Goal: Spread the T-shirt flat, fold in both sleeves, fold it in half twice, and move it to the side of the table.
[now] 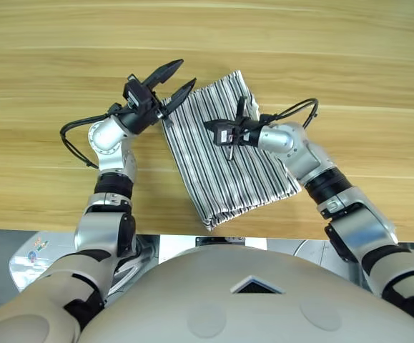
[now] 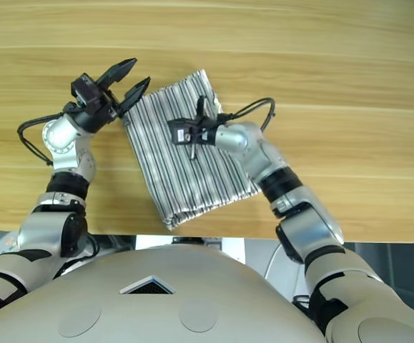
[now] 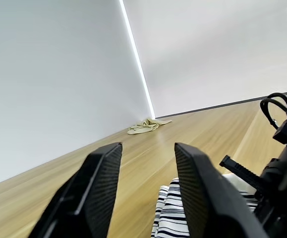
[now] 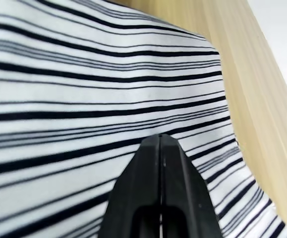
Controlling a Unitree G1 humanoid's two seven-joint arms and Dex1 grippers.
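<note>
The black-and-white striped T-shirt (image 1: 228, 161) lies folded into a slanted rectangle on the wooden table (image 1: 350, 57), its near corner close to the front edge. My left gripper (image 1: 179, 79) is open with nothing between its fingers (image 3: 96, 191), at the shirt's far left corner. My right gripper (image 1: 208, 125) is shut and is down on the middle of the shirt (image 4: 84, 84), pointing toward the left arm. No cloth is visibly pinched between its closed fingertips (image 4: 160, 144).
Bare wood spreads to the left, right and far side of the shirt. The table's front edge (image 1: 299, 234) runs just in front of the shirt's near corner. A small crumpled yellowish cloth (image 3: 145, 126) lies far off by the wall.
</note>
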